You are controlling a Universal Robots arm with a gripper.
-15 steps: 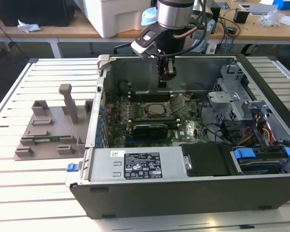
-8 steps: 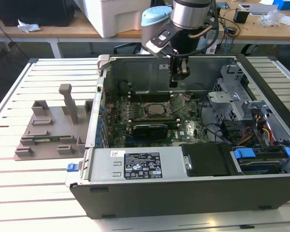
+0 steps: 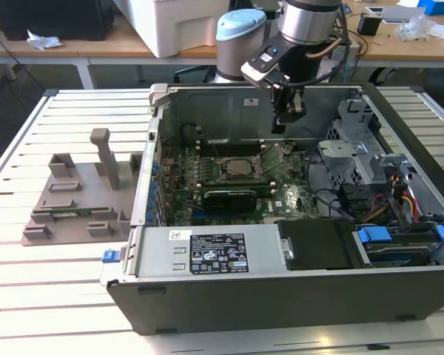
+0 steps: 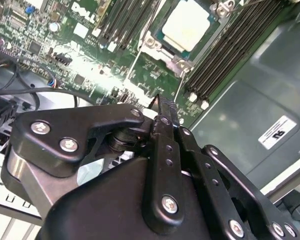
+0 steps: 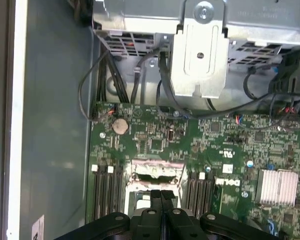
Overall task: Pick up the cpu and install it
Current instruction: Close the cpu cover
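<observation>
One open computer case, one cpu, one black expansion card, one coin cell, one finned heatsink, one grey fixture, and one slatted counter

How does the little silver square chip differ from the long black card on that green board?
The cpu is pale silver; the black card is dark. The cpu is square and small; the black card is long and bigger. Both sit on the green motherboard inside the open case.
</observation>
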